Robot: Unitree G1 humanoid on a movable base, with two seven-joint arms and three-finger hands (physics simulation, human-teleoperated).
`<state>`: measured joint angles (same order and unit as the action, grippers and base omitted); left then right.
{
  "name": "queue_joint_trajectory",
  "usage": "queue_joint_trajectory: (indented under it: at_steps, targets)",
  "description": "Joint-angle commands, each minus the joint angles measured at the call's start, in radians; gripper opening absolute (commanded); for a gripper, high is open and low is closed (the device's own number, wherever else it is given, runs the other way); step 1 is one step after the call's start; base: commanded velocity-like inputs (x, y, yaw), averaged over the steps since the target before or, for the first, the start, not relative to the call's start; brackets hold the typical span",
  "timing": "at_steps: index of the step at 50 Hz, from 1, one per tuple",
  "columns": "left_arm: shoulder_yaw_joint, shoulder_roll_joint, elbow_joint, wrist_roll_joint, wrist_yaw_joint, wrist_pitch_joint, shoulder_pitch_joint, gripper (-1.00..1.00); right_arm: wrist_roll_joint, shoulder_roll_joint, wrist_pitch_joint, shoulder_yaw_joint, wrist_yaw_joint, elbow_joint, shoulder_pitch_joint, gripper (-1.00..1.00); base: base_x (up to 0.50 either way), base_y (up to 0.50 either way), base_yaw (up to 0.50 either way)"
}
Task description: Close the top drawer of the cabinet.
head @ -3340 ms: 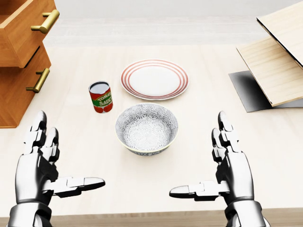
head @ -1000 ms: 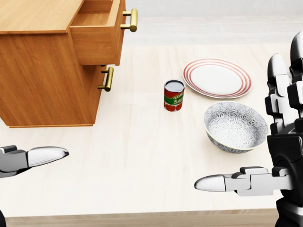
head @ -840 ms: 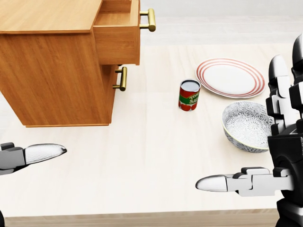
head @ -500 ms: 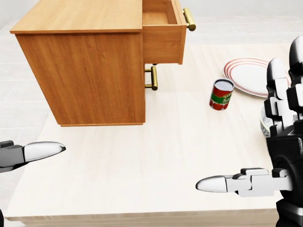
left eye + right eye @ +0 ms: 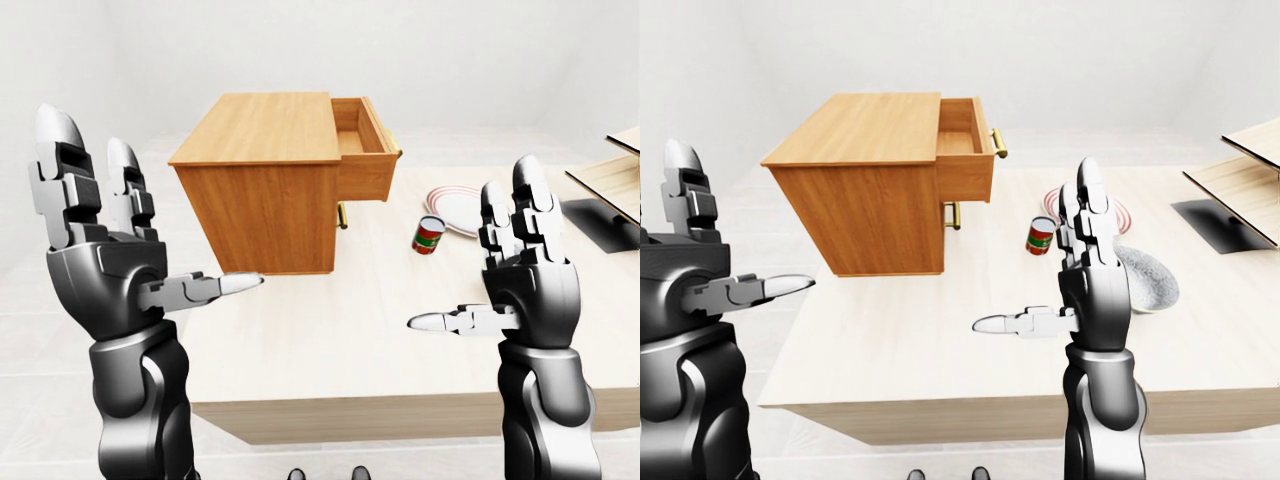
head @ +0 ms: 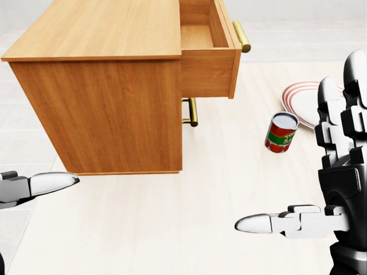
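The top drawer is hanging wide open off the right side of the cabinet, upper half of the head view, brass handle jutting right. Just right of it the tomato can is standing, striped plate beyond. I'm holding both hands up — left hand and right hand, fingers spread, gripping nothing, well apart from the drawer.

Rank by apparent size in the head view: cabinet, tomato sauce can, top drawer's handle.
1. cabinet, largest by far.
2. tomato sauce can.
3. top drawer's handle, slimmer than the can; it lies farther up the view, so that gap is less sure.
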<state>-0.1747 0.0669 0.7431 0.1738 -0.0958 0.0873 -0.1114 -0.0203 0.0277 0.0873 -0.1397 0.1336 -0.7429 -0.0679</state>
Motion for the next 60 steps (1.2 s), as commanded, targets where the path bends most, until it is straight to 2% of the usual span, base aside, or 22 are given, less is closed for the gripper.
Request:
queue_joint_trajectory:
  at_steps: [1, 3, 6, 27, 43, 52, 60]
  targets:
    - [-0.014, 0.007, -0.004, 0.010, -0.005, 0.000, -0.021, 1.00, -0.003, 0.000, 0.000, 0.003, 0.000, 0.005, -0.008, 1.00, 0.50, -0.07, 0.00]
    - [-0.026, -0.006, 0.010, 0.035, -0.016, 0.000, -0.027, 1.00, 0.001, 0.001, 0.000, 0.006, -0.001, 0.005, -0.010, 1.00, 0.50, -0.07, 0.00]
    - [0.000, 0.005, 0.008, 0.014, -0.012, 0.000, -0.010, 1.00, -0.002, -0.002, 0.000, 0.002, 0.003, 0.024, -0.016, 1.00, 0.50, -0.06, 0.00]
    - [-0.007, 0.008, 0.012, 0.026, -0.018, 0.000, -0.025, 1.00, 0.027, 0.008, 0.000, 0.004, -0.010, 0.027, 0.005, 1.00, 0.48, -0.06, 0.00]
    - [-0.002, 0.009, 0.014, 0.021, -0.015, 0.000, -0.023, 1.00, 0.040, 0.010, 0.000, -0.003, -0.018, 0.029, 0.015, 1.00, 0.01, 0.00, 0.00]
    - [0.006, 0.012, 0.032, 0.012, -0.014, 0.000, -0.027, 1.00, 0.028, -0.003, 0.000, 0.002, -0.019, 0.107, 0.005, 1.00, 0.00, 0.00, 0.00]
    - [0.005, 0.009, 0.033, 0.009, -0.008, 0.000, -0.024, 1.00, -0.013, 0.018, 0.000, -0.015, -0.039, 0.278, 0.121, 1.00, 0.00, 0.00, 0.00]
